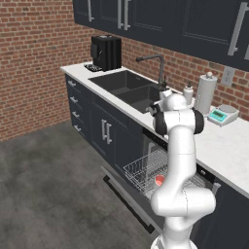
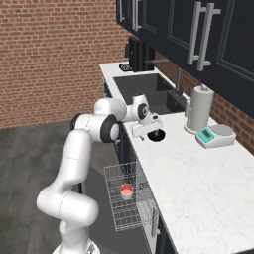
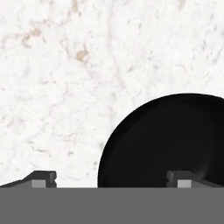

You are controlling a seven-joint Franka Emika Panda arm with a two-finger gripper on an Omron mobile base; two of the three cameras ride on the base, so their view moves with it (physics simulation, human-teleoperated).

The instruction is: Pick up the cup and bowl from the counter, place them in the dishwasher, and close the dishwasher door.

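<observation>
My gripper stands with its jaws wide apart and nothing between them, pointing down at the counter. In the hand view, going left to right: one fingertip sits over bare marbled stone, then the rim of the bowl begins, and the other fingertip is over the bowl's black inside — so my jaws straddle its edge, though I cannot tell whether they touch it.

In the right base view, the rack is pulled out on the left, below the counter edge, with the cup standing in it, pink inside showing. Further right my gripper hangs just over the bowl, near the sink. Beyond stand a paper towel roll and a small scale.

The dishwasher door lies dropped open — seen in the left base view beneath the rack.
</observation>
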